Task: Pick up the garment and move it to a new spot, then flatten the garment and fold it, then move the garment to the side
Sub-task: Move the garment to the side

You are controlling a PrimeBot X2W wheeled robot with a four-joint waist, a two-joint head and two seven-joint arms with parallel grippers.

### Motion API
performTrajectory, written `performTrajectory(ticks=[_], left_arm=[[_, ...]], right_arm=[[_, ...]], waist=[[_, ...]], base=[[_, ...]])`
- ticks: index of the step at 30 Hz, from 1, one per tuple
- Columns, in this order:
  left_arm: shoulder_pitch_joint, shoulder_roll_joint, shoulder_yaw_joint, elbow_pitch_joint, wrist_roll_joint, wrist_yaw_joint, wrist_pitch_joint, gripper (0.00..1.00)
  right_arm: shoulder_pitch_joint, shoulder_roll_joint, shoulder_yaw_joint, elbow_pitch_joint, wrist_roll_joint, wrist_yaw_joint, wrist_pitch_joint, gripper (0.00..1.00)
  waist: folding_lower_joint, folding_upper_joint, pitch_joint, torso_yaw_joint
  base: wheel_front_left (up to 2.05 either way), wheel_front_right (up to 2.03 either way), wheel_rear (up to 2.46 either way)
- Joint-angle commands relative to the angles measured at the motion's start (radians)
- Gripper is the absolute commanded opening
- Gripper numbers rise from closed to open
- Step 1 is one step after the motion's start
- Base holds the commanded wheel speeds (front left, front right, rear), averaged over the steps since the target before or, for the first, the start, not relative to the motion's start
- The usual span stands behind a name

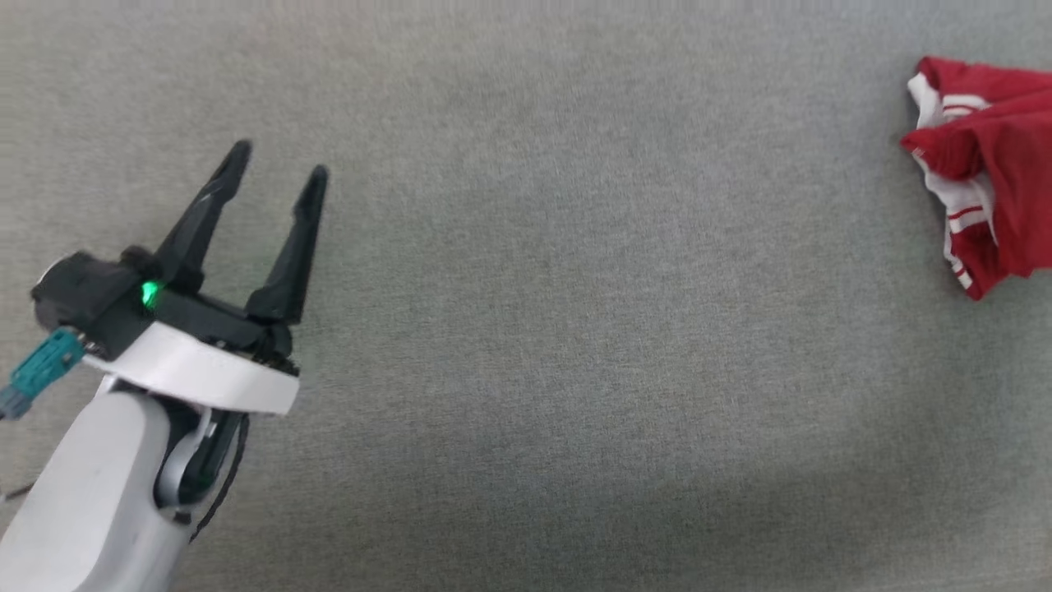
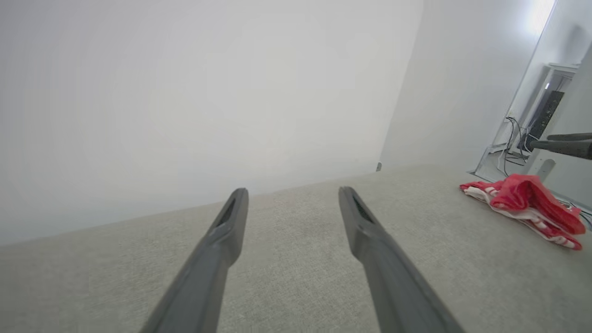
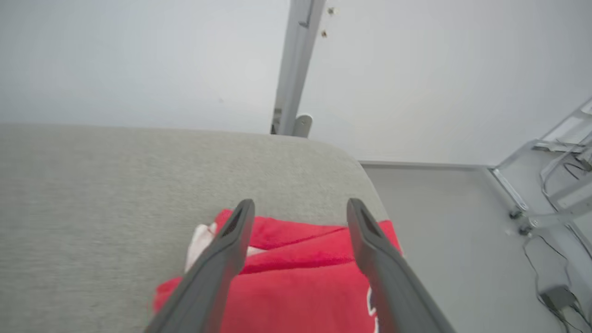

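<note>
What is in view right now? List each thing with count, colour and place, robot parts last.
garment: one, red with white striped trim, bunched at the head view's right edge, near the surface's corner
padded fabric surface: one, grey, under the garment and both grippers
post: one, pale grey metal, upright behind the surface's far edge
floor: pale grey, to the right of the surface in the right wrist view
dark box with cable: one, on that floor, lower right
left gripper: one, dark fingers, open and empty, head view's lower left
right gripper: one, dark fingers, open, above the garment
</note>
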Motion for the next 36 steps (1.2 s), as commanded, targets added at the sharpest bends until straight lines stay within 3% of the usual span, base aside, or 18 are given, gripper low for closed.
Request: performTrajectory(ticks=[1,8,14,26,36], left_arm=[[0.032,0.000,0.025,0.000,0.001,-0.003,-0.005,1.00],[0.139,-0.023,0.151,-0.005,0.037,0.001,-0.005,1.00],[0.225,-0.051,0.236,-0.024,0.063,0.002,-0.005,1.00],[0.439,-0.131,0.410,-0.029,0.116,-0.002,-0.005,1.00],[0.563,-0.166,0.462,-0.051,0.101,-0.003,-0.005,1.00]], right_arm=[[0.028,0.018,0.022,-0.026,0.027,-0.001,-0.021,1.00],[0.131,0.046,0.138,-0.138,0.113,-0.001,-0.092,1.00],[0.223,0.067,0.180,-0.208,0.160,-0.001,-0.160,1.00],[0.470,0.143,0.161,-0.322,0.197,-0.001,-0.286,1.00],[0.641,0.199,0.128,-0.373,0.197,-0.001,-0.331,1.00]], waist=[[0.0000,0.0000,-0.038,0.011],[0.0000,0.0000,-0.118,0.033],[0.0000,0.0000,-0.169,0.054],[0.0000,0.0000,-0.259,0.093],[0.0000,0.0000,-0.316,0.109]], base=[[0.00,0.00,0.00],[0.00,0.00,0.00],[0.00,0.00,0.00],[0.00,0.00,0.00],[0.00,0.00,0.00]])
